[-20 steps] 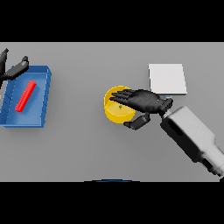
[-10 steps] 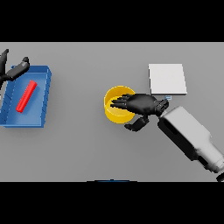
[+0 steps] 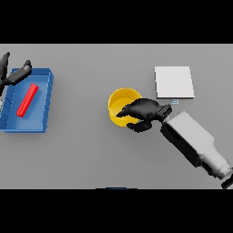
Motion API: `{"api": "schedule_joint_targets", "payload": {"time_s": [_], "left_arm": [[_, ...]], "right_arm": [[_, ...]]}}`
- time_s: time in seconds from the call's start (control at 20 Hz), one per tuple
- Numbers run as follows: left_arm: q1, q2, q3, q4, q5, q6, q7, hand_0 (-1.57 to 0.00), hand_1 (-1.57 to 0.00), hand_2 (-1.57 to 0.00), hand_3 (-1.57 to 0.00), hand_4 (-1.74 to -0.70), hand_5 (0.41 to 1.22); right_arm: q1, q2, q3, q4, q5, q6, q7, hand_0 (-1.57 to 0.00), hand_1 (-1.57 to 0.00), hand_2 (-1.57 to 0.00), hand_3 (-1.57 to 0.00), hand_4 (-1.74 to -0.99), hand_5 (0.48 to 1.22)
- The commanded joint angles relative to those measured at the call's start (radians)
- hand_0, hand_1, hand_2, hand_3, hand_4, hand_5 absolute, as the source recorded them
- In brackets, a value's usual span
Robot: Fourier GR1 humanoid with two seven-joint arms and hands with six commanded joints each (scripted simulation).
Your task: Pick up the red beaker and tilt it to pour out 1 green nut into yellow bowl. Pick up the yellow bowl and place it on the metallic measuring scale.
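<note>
The yellow bowl (image 3: pixel 119 103) stands on the grey table near the middle. My right hand (image 3: pixel 144 111) is at its right rim, with fingers curled into the bowl and the thumb outside the wall. The metallic scale (image 3: pixel 174 82), a pale square plate, lies just up and right of the bowl. Over at the far left, the red beaker (image 3: pixel 27 100) lies on its side inside a blue tray (image 3: pixel 43 119). My left hand (image 3: pixel 12 75) hovers open over the tray's top left corner. I see no green nut.
A small display tab (image 3: pixel 174 101) sticks out from the scale's near edge, close to my right wrist. My right forearm (image 3: pixel 193 142) runs to the lower right.
My right hand has moved slightly toward the near side and a little left and its fingers have curled down over the right rim. Bowl, beaker and left hand have stayed put.
</note>
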Motion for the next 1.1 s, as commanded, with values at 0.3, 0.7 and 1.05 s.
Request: {"api": "schedule_joint_targets", "payload": {"time_s": [0.3,0.7,1.05], "left_arm": [[-0.01,-0.008,0.007,0.029,0.001,-0.013,-0.013,0.0,0.0,0.0,0.0,-0.79,0.734],[-0.007,-0.008,0.004,0.021,-0.002,-0.009,-0.023,0.0,0.0,0.0,0.0,-0.78,0.727],[-0.013,0.007,0.021,0.026,0.005,-0.015,-0.041,0.0,0.0,0.0,0.0,-0.8,0.737]], "right_arm": [[0.01,-0.032,0.01,-0.051,-0.027,0.04,0.015,-1.31,-1.26,-1.25,-1.09,-1.642,1.175],[-0.021,-0.066,-0.031,-0.125,-0.08,0.096,0.062,-1.53,-1.52,-1.52,-1.36,-1.714,1.213],[-0.045,-0.106,-0.063,-0.198,-0.12,0.156,0.137,-1.56,-1.55,-1.56,-1.35,-1.724,1.218]]}}
